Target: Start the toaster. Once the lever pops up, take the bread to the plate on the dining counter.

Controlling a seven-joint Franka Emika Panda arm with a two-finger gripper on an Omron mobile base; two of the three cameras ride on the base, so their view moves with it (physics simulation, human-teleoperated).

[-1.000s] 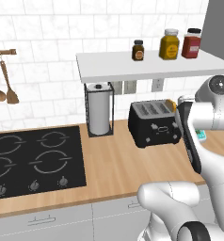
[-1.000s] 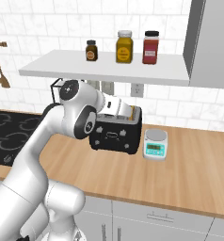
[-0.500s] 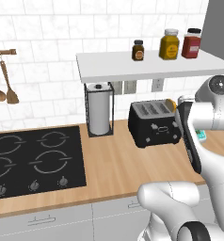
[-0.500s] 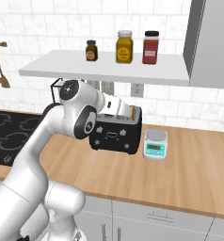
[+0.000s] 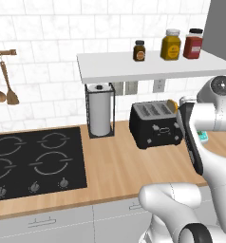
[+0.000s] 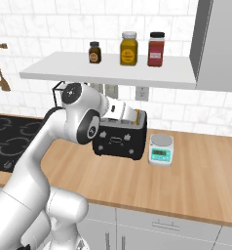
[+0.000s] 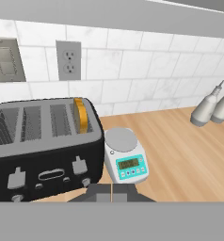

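Observation:
The black four-slot toaster (image 7: 43, 149) stands on the wall-side wood counter, also visible as the toaster (image 5: 155, 127) and the toaster (image 6: 119, 139). The bread (image 7: 80, 115) stands upright in its rightmost slot, its tan top poking out; it is also the bread (image 5: 172, 105) and the bread (image 6: 136, 115). Two grey levers (image 7: 79, 165) sit on the toaster's front. My gripper (image 7: 111, 192) is shut with nothing in it, hovering in front of and above the toaster, apart from it. The plate and the dining counter are out of view.
A small kitchen scale (image 7: 125, 160) sits right beside the toaster. A paper towel holder (image 5: 99, 110) and black cooktop (image 5: 34, 161) lie to the left. A white shelf (image 5: 148, 67) with jars hangs above. Two pale bottles (image 7: 210, 109) stand farther right.

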